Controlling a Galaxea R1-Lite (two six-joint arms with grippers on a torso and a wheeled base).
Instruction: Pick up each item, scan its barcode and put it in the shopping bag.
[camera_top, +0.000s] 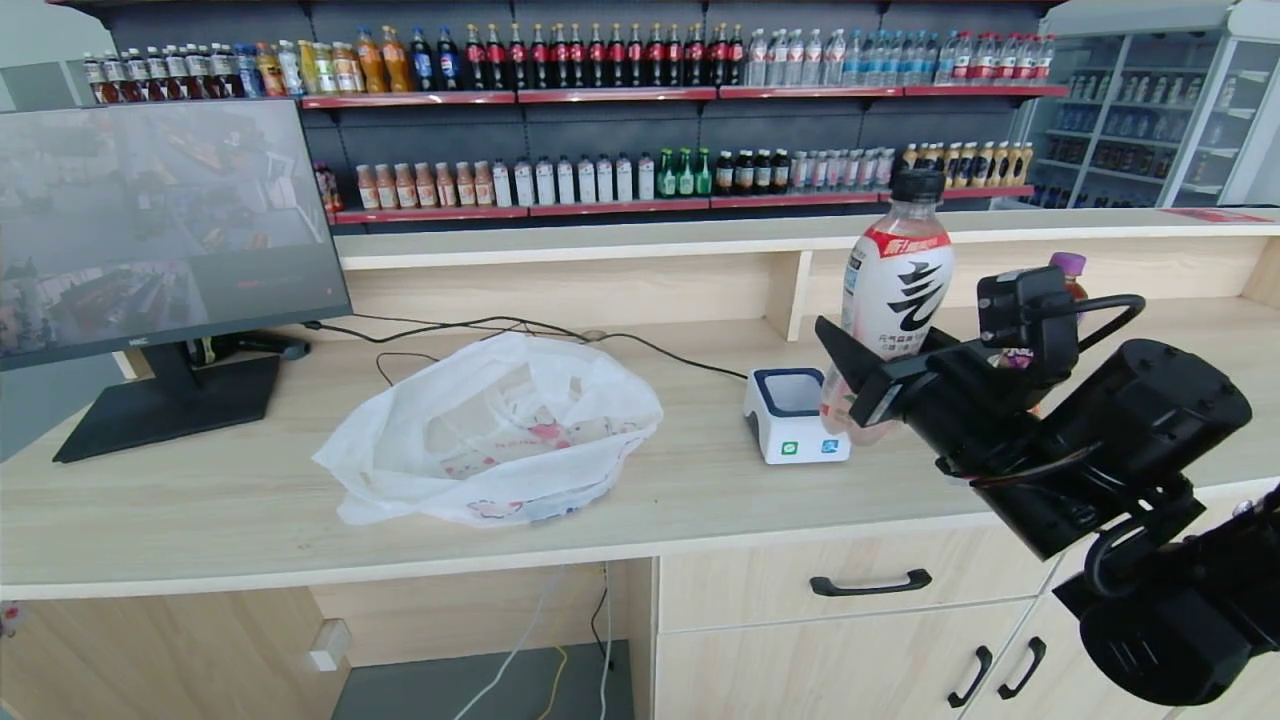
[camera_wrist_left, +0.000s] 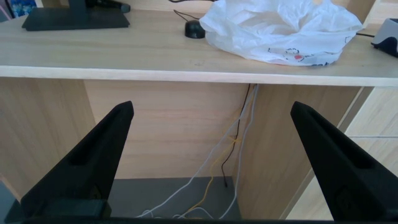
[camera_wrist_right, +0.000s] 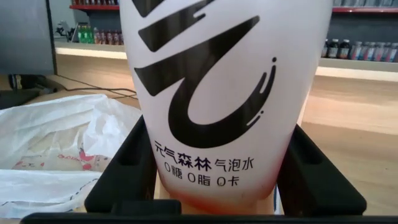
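One bottle (camera_top: 898, 285) (upright) in right hand (camera_top: 868, 382)

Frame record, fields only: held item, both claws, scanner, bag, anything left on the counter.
held item: bottle, upright, black cap
right claw: shut on bottle, just right of the scanner
left claw: open, empty, low, facing the counter front
scanner: white, on counter, right of bag
shopping bag: white plastic, mouth open, on counter
left over: purple-capped bottle behind right arm

Head view above counter (camera_top: 200, 500), wrist views lower, sharing bag (camera_top: 490, 430)
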